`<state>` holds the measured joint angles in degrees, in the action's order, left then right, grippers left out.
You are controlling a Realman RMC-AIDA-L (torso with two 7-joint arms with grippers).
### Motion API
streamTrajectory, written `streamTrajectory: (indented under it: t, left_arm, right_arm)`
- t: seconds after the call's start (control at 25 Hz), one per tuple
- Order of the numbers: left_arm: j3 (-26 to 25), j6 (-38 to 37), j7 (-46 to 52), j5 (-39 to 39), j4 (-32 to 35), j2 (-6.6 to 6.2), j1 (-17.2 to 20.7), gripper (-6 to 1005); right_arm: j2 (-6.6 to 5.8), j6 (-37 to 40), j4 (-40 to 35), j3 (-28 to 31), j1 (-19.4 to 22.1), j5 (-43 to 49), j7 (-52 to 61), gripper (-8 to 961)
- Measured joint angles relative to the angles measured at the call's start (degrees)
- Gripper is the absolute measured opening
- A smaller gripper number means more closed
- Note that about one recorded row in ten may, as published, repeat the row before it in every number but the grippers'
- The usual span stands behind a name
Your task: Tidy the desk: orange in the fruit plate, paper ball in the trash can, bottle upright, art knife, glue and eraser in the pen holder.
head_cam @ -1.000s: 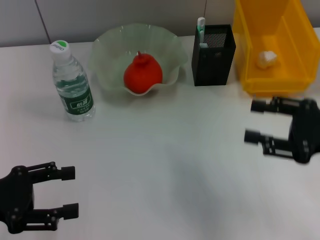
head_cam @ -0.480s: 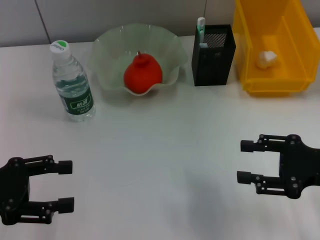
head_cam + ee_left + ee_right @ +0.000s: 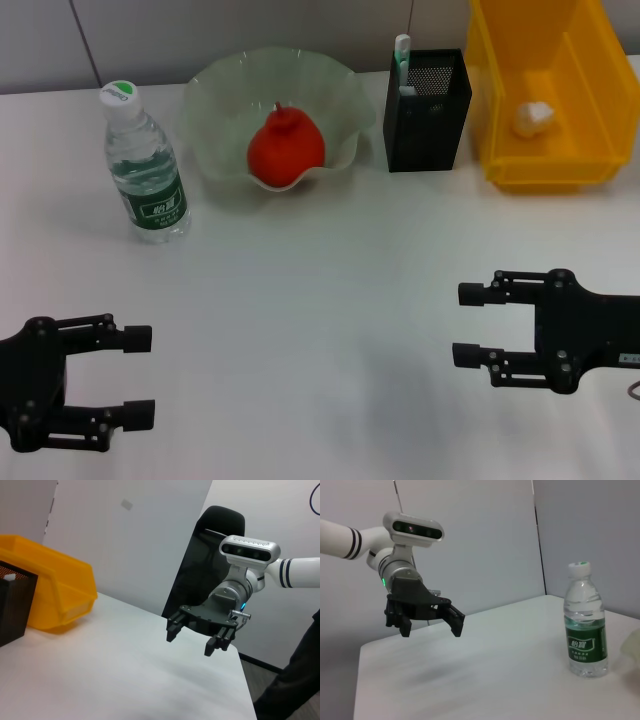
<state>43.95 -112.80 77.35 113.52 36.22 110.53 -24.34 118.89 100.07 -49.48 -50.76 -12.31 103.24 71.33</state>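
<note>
Task looks about done: red orange sits in the pale green ruffled fruit plate, upper centre; white paper ball in yellow bin, upper right; clear bottle upright, upper left. Black mesh pen holder holds a pale stick, prob. the glue. Left gripper lower left and right gripper lower right, both w/ fingers apart, empty. Next: park arms.

My head camera looks down on the desk, the pen holder at its far edge. My left wrist camera faces low across the desk past that holder to my right gripper. My right wrist camera faces back to my left gripper.
</note>
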Motion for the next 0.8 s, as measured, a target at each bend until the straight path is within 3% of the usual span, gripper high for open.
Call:
streamTrajectory:
  t: [0.8]
  left_arm:
    - [-0.2,0.5,0.0,0.8,-0.3,0.47,0.2,833]
  right_arm:
    - [0.03,-1.2,2.1,-0.1,-1.2,0.0,-0.1,668]
